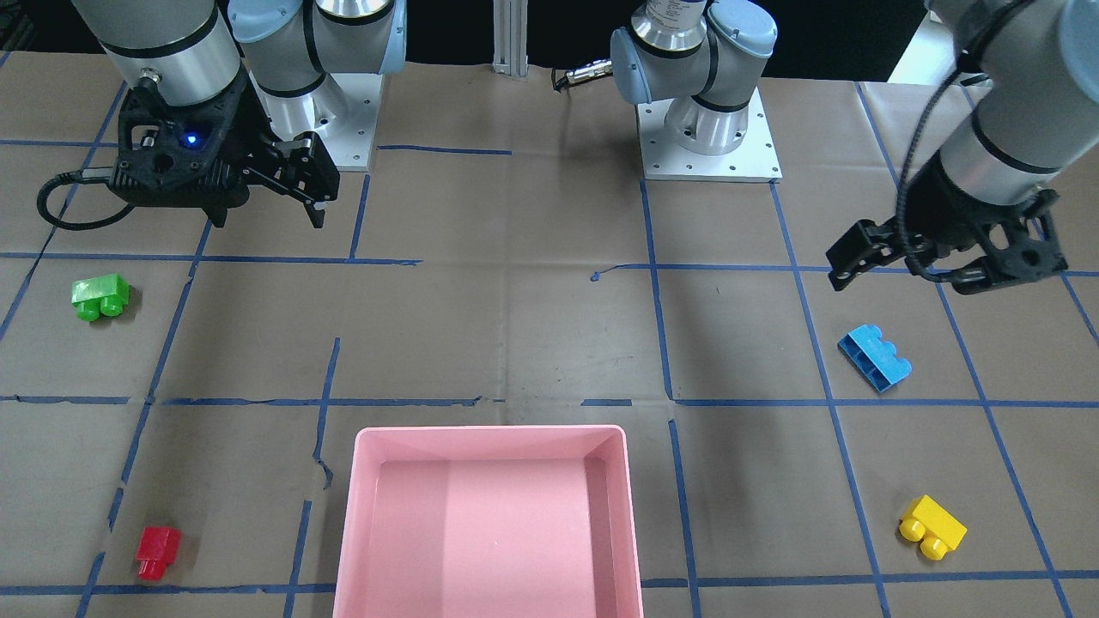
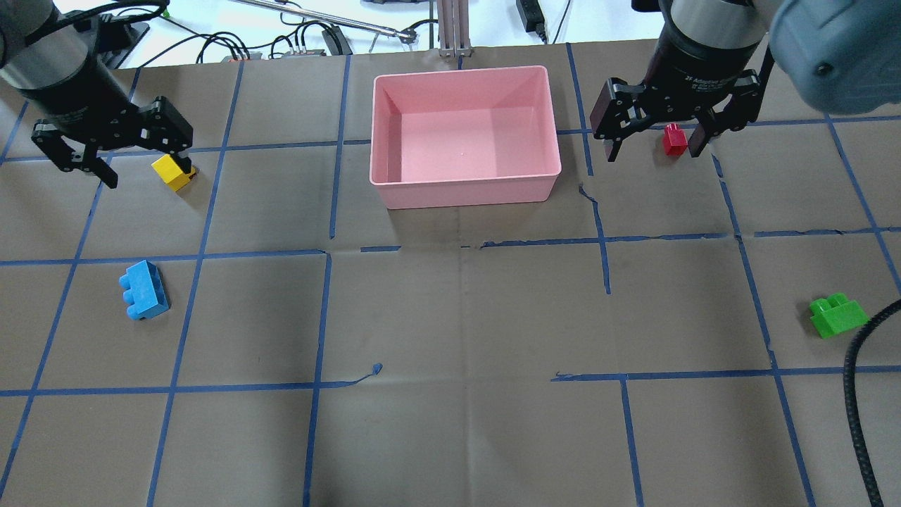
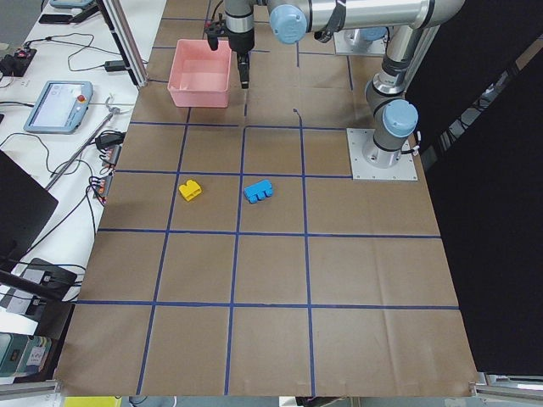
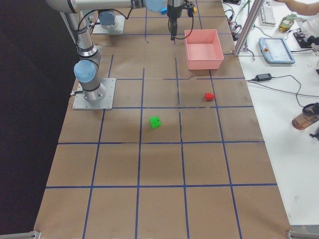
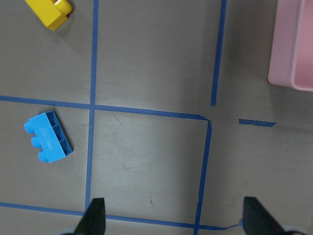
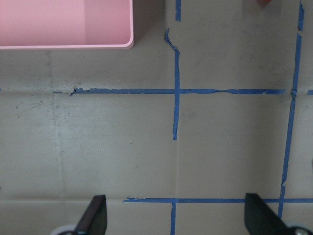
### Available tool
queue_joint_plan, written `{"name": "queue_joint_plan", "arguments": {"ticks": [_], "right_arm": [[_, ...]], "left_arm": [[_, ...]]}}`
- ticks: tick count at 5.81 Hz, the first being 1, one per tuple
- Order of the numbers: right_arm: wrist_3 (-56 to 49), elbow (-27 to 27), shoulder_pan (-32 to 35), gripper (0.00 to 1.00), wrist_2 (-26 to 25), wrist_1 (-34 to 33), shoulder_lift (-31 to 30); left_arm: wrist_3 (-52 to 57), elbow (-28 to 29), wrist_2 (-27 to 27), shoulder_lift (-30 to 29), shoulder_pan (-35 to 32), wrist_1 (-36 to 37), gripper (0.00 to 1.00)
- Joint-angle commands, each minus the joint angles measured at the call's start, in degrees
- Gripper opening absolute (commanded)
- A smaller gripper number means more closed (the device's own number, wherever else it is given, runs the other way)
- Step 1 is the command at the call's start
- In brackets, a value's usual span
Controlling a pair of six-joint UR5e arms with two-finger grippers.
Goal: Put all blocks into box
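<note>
From my station, nothing's been picked up yet. Both arms hang high above the tabletop (image 2: 457,317), which I read as a ready pose before the 1st pick. The left end effector (image 5: 176,215) has its jaws spread wide w/ nothing between them, and so does the right end effector (image 6: 177,215).

The box (image 2: 464,191) sits mid-table at the edge far from the robot, between the two arms. I'd guess that's so either arm can drop into it w/o crossing over. It's bare inside.

The blocks are split by side, prob. so each arm takes its own pair:
- Robot's left: the blue block (image 1: 874,357) and the yellow block (image 1: 932,527).
- Robot's right: the green block (image 1: 100,297) and the red block (image 1: 158,552).

All are well apart from the box and from each other, and all seem tipped w/ studs pointing sideways.

In the overhead view the red block looks framed by the right fingers and the yellow block seems to touch a left finger. The front view shows that's only line of sight, since both end effectors are well apart from those blocks.

Count:
- Blocks: 4 total, 1 each of green, yellow, red and blue.
- In the box: 0.
- Boxes: 1.
- End effectors: 2, both empty.
</note>
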Motion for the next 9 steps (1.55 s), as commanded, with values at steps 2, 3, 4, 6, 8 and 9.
{"name": "queue_joint_plan", "arguments": {"ticks": [2,3,4,6,8,9], "right_arm": [[-5.3,-0.1,-3.4,1.0,-1.3,-0.6,0.5],[-11.7,0.0,-7.6,1.0,-2.6,-0.8,0.5],[-18.4,0.1,-12.8,1.0,-2.5,-0.7,0.6],[-34.0,0.1,-22.6,1.0,-2.4,-1.4,0.8],[-47.2,0.3,-31.2,1.0,-2.0,-1.6,3.8],[-51.0,0.3,-32.9,1.0,-2.5,-4.9,7.1]], "left_arm": [[5.7,-11.7,-0.2,-2.1,8.8,15.1,0.99],[6.2,-16.6,-0.3,-2.9,9.6,21.5,0.99],[6.2,-18.6,0.1,-5.0,10.0,24.9,0.99],[9.6,-19.0,0.1,-10.8,14.4,30.3,0.99],[12.0,-19.0,0.1,-14.0,15.2,32.4,0.99],[12.5,-19.1,0.2,-16.0,15.2,32.2,0.99]]}}
